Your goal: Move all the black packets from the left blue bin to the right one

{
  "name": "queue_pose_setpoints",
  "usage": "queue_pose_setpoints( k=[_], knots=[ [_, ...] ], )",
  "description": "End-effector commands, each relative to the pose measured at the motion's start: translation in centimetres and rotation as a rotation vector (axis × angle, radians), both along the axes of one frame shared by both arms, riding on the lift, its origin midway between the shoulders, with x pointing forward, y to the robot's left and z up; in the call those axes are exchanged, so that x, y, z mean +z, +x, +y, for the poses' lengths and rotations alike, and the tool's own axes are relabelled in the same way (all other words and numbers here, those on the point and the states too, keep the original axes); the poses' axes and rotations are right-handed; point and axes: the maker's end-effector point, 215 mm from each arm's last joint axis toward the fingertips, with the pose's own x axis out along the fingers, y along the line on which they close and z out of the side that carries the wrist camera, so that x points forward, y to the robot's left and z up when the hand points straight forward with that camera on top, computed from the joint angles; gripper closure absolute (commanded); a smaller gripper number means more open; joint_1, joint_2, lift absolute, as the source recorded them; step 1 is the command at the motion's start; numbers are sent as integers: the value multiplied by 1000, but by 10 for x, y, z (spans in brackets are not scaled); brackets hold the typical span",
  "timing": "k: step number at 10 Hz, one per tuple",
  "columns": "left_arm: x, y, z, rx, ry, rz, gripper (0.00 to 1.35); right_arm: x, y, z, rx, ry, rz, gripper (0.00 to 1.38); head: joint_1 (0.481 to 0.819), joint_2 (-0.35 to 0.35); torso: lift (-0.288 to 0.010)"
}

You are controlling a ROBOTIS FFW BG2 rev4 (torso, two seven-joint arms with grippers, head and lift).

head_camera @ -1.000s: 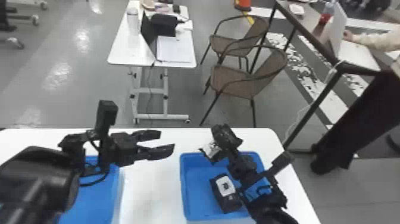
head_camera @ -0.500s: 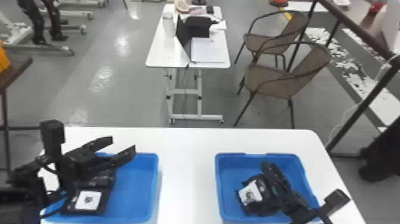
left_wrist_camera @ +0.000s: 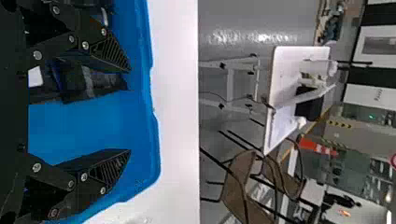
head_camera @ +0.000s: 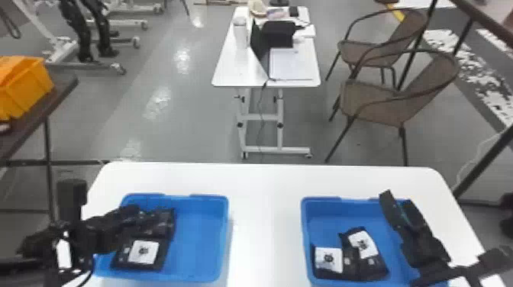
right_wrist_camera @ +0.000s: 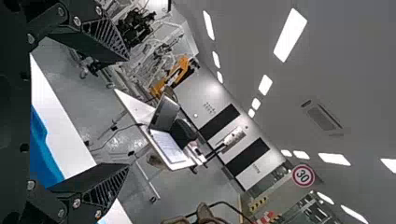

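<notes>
Find at least two black packets point(head_camera: 142, 253) close together in the left bin point(head_camera: 198, 244), and two other packets point(head_camera: 364, 244) touching in the right bin point(head_camera: 332, 219). Note the left gripper point(left_wrist_camera: 130, 111) at the left bin, fingers spread wide, holding nothing; note also the right gripper point(right_wrist_camera: 128, 113) by the right bin's outer side, likewise wide and empty. Looks like time for lining up a grasp on the left. Could catch only an edge by closing here, given packets off to one side of the gap, then drop the load midway. Could also pinch both together, given such close packing, or push one against the wall. Later, could snag the right bin's rim by crossing too low.
</notes>
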Motion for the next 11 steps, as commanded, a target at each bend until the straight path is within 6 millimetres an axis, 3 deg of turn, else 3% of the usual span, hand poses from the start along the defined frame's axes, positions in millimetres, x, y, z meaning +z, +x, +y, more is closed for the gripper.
queue_pose_setpoints(
  k=[1,3,4,5,6,8,10,11],
  knots=[
    [-24,-5,20,43,41,69,453,7,0,13,24,24,-6,213,695,86,0],
    [-56,-1,30,60,59,130,455,6,0,20,42,35,-5,213,695,123,0],
    [-67,5,27,58,69,154,369,5,-1,23,50,39,0,213,695,138,0],
    [-74,13,27,55,84,167,145,2,-2,23,52,43,4,213,695,145,0],
    [-84,17,26,41,84,187,64,1,-3,23,54,46,6,213,695,145,0],
    [-105,20,28,46,102,236,137,-5,-5,24,57,60,17,213,695,142,0],
    [-119,26,30,50,82,251,45,-10,-6,28,72,70,28,213,695,146,0],
    [-121,29,31,47,81,249,61,-12,-7,29,75,74,32,213,695,148,0]
  ],
)
